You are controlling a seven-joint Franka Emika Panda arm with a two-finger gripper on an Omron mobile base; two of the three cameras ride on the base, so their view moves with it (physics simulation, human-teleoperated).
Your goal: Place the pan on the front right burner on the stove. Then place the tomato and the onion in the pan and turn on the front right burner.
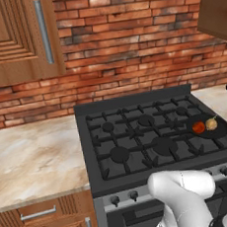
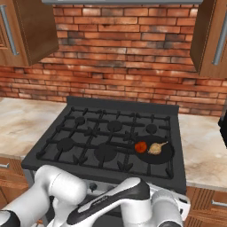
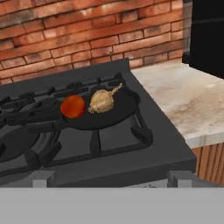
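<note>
Red brick wall (image 1: 127,34) behind, wooden cabinets (image 1: 13,36) above — marbled beige counter (image 1: 31,159) either side, wooden drawers (image 1: 39,215) below

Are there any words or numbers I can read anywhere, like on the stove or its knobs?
None: no words, numbers or signs can be read in any view.
The stove is plain black, with no brand name.
The knobs are too small to show any marks.
The pan has no label.

pan (image 3: 109,114): one | tomato (image 3: 72,106): one | onion (image 3: 102,100): one, all ahead of the claw | stove (image 1: 142,174): one, six burners, knobs perhaps six, some hidden
</note>
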